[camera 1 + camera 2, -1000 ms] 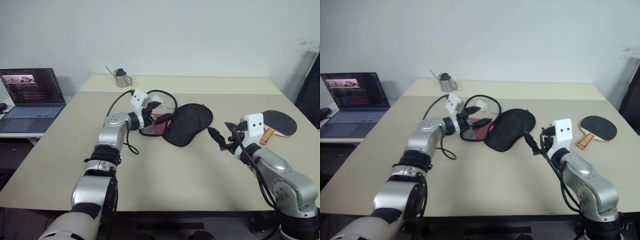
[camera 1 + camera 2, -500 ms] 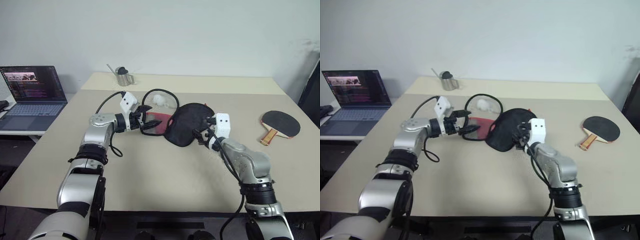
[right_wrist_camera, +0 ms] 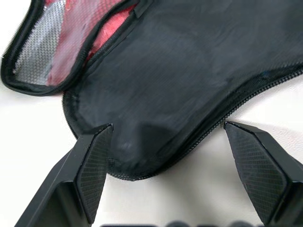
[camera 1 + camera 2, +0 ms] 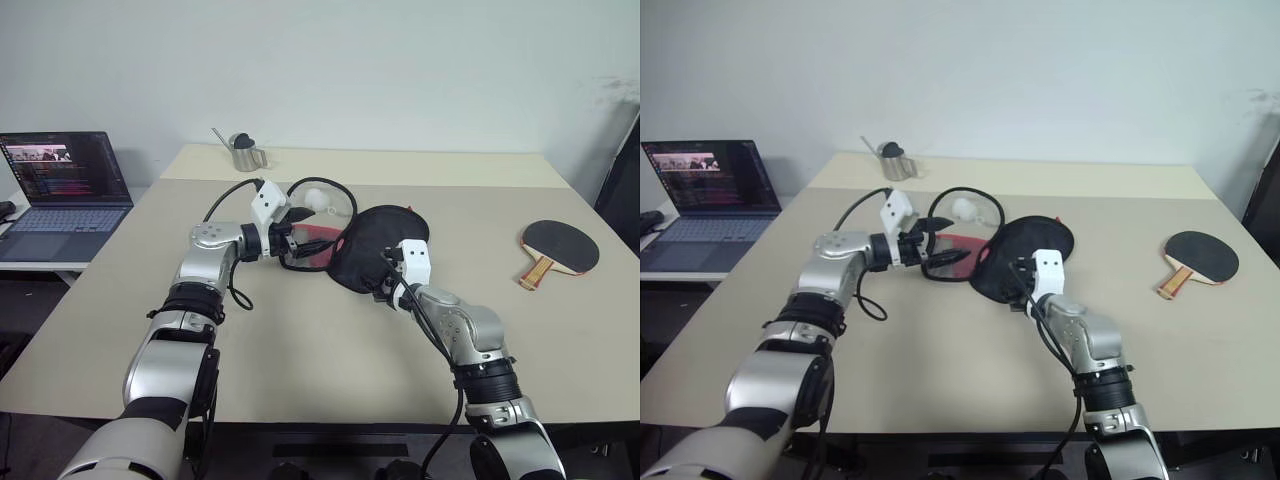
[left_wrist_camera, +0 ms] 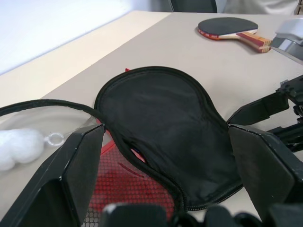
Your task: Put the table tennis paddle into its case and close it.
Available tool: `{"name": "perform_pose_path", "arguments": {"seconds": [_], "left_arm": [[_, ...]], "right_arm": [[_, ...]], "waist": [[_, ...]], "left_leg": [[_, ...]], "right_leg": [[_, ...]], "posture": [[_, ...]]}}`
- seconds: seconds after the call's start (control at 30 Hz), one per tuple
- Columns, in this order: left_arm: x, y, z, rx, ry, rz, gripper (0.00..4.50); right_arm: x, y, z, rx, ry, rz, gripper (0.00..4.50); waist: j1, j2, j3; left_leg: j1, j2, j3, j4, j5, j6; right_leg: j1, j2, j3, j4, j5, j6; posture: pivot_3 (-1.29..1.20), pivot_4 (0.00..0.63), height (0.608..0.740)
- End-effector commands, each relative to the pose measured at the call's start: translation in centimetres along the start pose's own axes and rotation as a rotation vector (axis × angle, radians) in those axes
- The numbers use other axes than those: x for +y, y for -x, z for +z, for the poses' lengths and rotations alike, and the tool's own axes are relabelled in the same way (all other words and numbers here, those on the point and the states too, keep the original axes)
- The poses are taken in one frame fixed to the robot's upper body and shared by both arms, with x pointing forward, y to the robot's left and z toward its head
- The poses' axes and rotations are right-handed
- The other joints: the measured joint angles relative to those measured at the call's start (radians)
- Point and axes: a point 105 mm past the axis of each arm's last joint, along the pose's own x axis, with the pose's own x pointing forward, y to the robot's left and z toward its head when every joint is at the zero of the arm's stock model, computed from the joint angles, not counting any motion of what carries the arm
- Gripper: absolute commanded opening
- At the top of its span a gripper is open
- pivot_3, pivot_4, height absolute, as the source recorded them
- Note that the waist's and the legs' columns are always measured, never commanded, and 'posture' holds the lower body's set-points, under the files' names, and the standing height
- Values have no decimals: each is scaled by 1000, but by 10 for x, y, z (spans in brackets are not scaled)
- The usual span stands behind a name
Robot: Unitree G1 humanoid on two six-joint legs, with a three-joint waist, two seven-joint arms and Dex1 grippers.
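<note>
Right wrist view shows the right gripper (image 3: 168,177) with its jaws spread wide and empty, poised over the narrow handle end of the case (image 3: 189,80), one finger on each side of the black fabric. That arm has swung in from the right side of the table (image 4: 330,370) toward the middle and dropped low, so a grab at the case's near end looks like the step in hand. The left gripper (image 4: 300,240) has barely shifted; it sits at the open flap of the case (image 4: 372,245), jaws also spread, with nothing pinched between them, the red mesh panel just below.

Compared with a second ago, the right arm was out near the table tennis paddle (image 4: 559,247) and is now well apart from it. The paddle lies untouched near the table's right edge, rubber face up, handle pointing toward the near edge. The case is unzipped and flopped open, so insertion has not begun.
</note>
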Motion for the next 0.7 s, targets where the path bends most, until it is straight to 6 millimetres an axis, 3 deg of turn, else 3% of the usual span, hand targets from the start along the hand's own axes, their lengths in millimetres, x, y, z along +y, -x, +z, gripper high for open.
{"name": "perform_pose_path", "arguments": {"seconds": [0.03,0.23,0.27,0.33,0.63,0.67,0.7], "left_arm": [[3,-3,19,-40,-54,-4,4484],[2,-2,18,-44,-52,-9,4484],[1,-2,18,-44,-52,-11,4496],[1,-1,17,-42,-52,-14,4500],[-5,-1,16,-55,-42,-58,4500],[-7,-1,16,-58,-39,-71,4500],[-9,-1,16,-60,-34,-85,4500]], "right_arm": [[7,-2,16,-63,40,16,4081],[8,-7,20,-86,48,8,4081],[11,-7,20,-89,43,14,3903],[17,-7,19,-90,39,28,3459],[31,0,16,-90,4,60,300],[30,2,15,-87,-6,55,16],[28,4,14,-85,-16,52,16]], "waist": [[0,0,0],[0,0,0],[0,0,0],[0,0,0],[0,0,0],[-1,0,0],[0,0,0]], "left_leg": [[0,0,0,0,0,0],[-1,0,1,0,0,0],[-1,0,1,0,0,0],[-1,0,1,0,0,0],[-1,0,1,0,0,0],[-1,0,1,0,0,0],[-1,0,1,0,0,0]], "right_leg": [[-1,0,1,1,0,0],[-1,0,1,1,0,0],[-1,0,1,1,0,0],[-2,0,1,1,0,0],[-2,0,1,1,0,0],[-2,0,1,1,0,0],[-2,0,1,1,0,0]], "posture": [[0,150,740],[0,150,740],[0,150,740],[0,150,740],[0,150,740],[0,150,740],[0,150,740]]}}
